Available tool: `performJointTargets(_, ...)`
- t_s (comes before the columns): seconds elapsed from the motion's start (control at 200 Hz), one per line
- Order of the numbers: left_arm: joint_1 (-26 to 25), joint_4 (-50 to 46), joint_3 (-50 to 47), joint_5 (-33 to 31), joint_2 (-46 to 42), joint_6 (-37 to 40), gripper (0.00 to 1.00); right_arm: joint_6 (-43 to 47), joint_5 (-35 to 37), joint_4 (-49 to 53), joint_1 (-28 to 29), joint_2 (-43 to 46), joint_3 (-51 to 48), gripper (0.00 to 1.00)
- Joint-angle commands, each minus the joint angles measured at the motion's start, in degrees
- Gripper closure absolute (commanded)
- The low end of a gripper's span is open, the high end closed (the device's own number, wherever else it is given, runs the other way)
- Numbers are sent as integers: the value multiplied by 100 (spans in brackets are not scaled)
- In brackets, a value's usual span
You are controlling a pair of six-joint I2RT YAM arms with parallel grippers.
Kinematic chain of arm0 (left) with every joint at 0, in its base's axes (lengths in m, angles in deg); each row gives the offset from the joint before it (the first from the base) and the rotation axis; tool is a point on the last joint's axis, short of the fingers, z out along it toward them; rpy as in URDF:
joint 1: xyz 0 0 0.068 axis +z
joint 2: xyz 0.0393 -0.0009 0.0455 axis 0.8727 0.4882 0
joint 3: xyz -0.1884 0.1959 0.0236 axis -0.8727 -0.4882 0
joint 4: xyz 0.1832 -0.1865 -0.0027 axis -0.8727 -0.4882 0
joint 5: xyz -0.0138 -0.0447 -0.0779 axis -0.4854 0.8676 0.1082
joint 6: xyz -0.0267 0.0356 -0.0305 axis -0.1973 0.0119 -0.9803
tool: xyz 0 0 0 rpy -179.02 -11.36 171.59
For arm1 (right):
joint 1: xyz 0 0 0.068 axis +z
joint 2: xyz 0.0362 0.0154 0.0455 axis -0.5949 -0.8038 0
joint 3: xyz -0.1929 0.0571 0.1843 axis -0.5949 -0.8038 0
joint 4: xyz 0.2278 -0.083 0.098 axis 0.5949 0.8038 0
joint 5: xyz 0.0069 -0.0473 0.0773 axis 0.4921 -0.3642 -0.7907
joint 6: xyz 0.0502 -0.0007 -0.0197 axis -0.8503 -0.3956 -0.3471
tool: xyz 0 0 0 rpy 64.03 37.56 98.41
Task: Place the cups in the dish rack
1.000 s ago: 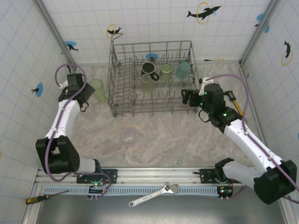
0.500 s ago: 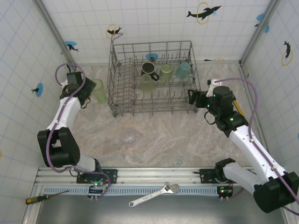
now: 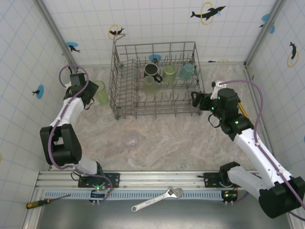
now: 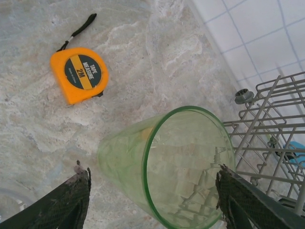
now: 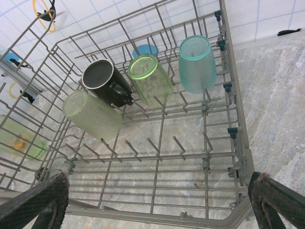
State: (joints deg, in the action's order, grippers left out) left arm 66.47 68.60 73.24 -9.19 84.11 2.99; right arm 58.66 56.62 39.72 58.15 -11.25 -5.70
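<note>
Left claw [image 4: 150,179] is seen released, its jaws set on either side of the loose green tumbler [image 4: 186,167]. A gap is seen at the left finger [image 4: 66,202]; contact at the right finger [image 4: 248,202] cannot be told. In the top view the loose green tumbler is found at centre left, on the bench [image 3: 167,138] just left of the dish rack [image 3: 157,112]. An orange tape measure [image 4: 78,74] is seen lying on the bench at upper left of the left wrist view, apart from the tumbler.

Right claw [image 5: 159,183] is held wide open and empty, at the rack's near right corner in the top view. Four cups are standing in the rack's far half: black mug [image 5: 102,81], middle green tumbler [image 5: 150,78], teal tumbler [image 5: 198,64] and lower green tumbler [image 5: 93,114] at left. One clear cup [image 3: 130,139] is left on the bench below the rack, at frame centre.
</note>
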Motion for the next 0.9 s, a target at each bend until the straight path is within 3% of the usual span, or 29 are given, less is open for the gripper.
performJointTargets(0.0,28,171,-106,211,188,-114,30,-78,-84,-113,-33,59,-108,0)
performJointTargets(0.135,28,258,-125,180,316,-124,31,-78,-80,-85,-37,64,-97,0)
performJointTargets(0.28,28,241,-32,136,463,-136,40,-75,-53,-68,-34,70,-58,0)
performJointTargets(0.52,30,86,17,26,622,-176,66,-79,-63,-51,-32,45,-15,0)
performJointTargets(0.691,32,-5,9,-43,592,-151,100,-92,-86,-38,-44,63,22,0)
performJointTargets(0.896,42,-99,-44,-86,282,-94,100,-84,-89,3,-45,66,67,0)
